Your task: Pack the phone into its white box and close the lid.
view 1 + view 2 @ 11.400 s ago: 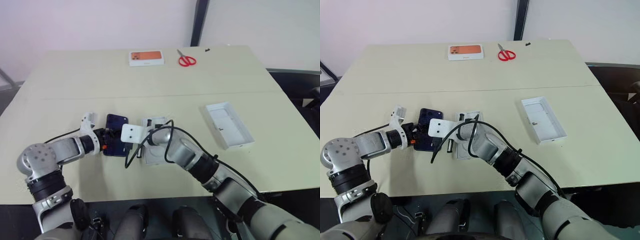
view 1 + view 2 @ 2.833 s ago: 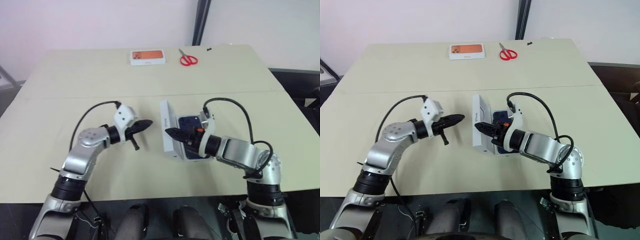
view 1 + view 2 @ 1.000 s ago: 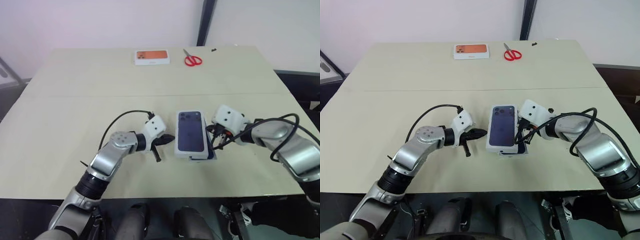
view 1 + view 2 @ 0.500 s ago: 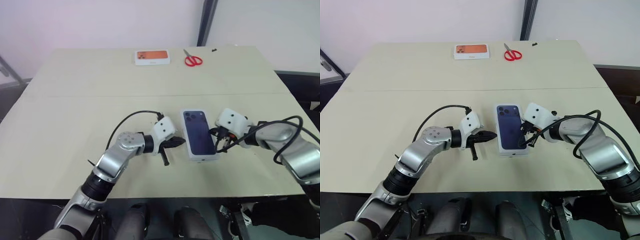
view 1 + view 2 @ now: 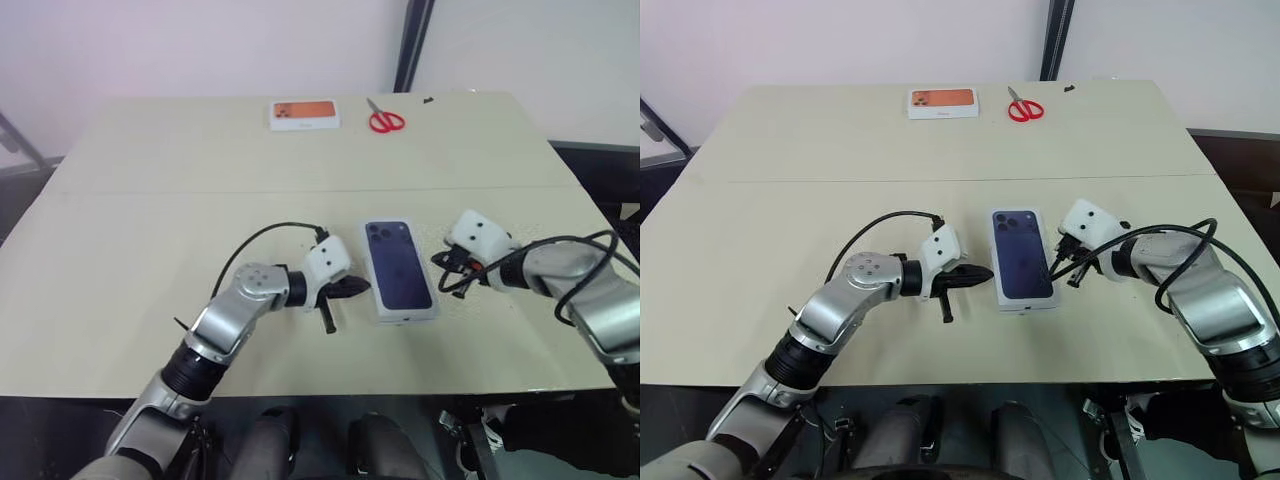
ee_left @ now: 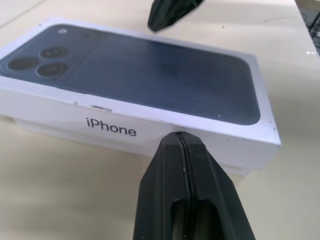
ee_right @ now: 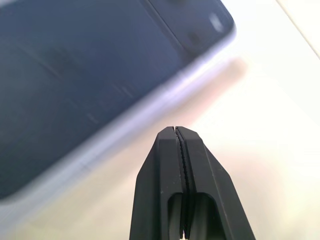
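The lid [image 5: 400, 265], white with a dark blue phone picture on top, lies flat and closed over the white box, whose wall shows as a thin strip under it [image 6: 55, 131]. The phone is hidden inside. My left gripper [image 5: 362, 287] is shut and empty, its tip at the lid's left long side; in the left wrist view my left gripper [image 6: 181, 137] points at the side printed "iPhone". My right gripper [image 5: 441, 261] is shut and empty, just off the lid's right side, and in the right wrist view my right gripper [image 7: 175, 131] hovers over bare table beside the lid [image 7: 75, 75].
At the table's far edge lie a white box with an orange picture [image 5: 304, 114] and red scissors [image 5: 385, 122]. A seam [image 5: 200, 191] crosses the table [image 5: 120, 250] ahead of the box. Black cables loop from both wrists.
The lid, which sat askew over the box earlier, now rests square on it, a little further right. My right gripper has drawn back to the right, away from the lid.
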You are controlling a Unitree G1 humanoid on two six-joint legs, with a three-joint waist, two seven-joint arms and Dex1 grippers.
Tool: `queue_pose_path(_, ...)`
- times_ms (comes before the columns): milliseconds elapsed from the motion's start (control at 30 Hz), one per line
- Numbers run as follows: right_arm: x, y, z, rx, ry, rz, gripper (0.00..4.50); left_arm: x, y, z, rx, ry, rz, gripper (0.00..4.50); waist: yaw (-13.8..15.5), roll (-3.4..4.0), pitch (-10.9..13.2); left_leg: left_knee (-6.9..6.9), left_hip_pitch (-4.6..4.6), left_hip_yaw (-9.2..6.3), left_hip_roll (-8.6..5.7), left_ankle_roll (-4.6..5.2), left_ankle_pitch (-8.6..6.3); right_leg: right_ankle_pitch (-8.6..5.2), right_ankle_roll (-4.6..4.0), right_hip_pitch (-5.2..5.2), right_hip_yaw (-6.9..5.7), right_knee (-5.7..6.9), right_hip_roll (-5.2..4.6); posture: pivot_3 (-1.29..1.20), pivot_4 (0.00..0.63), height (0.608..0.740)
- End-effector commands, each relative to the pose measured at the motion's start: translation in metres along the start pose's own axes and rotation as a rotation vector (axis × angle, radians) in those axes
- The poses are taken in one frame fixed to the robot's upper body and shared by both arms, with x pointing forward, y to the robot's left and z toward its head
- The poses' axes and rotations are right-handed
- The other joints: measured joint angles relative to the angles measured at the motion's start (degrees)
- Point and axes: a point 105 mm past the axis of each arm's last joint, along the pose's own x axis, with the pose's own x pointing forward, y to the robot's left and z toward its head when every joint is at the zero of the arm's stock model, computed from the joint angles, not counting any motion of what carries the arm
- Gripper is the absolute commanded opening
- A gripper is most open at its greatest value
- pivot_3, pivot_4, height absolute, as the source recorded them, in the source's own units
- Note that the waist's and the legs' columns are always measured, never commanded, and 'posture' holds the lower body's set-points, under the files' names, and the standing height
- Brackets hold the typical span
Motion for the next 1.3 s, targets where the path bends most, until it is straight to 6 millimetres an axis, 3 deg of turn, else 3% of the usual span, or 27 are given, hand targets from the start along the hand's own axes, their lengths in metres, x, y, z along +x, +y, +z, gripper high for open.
queue_pose_path(33, 0.000, 0.002, 0.000, -0.020, -0.007, 0.003, 0.02, 0.000, 0.000, 0.008, 0.019, -0.027, -0.003, 0.00, -0.02, 0.00, 0.00, 0.00, 0.00, 0.00, 0.00, 0.00, 0.00, 0.00, 0.00, 0.00, 0.00, 0.00, 0.00, 0.00, 0.150, 0.740)
queue_pose_path(1300, -0.015, 0.032, 0.008, -0.063, -0.031, 0.157, 0.02, 0.005, -0.016, 0.013, 0.030, -0.036, -0.114, 0.00, 0.03, 0.00, 0.00, 0.02, 0.00, 0.00, 0.00, 0.00, 0.00, 0.00, 0.00, 0.02, 0.00, 0.01, 0.00, 0.00, 0.150, 0.740)
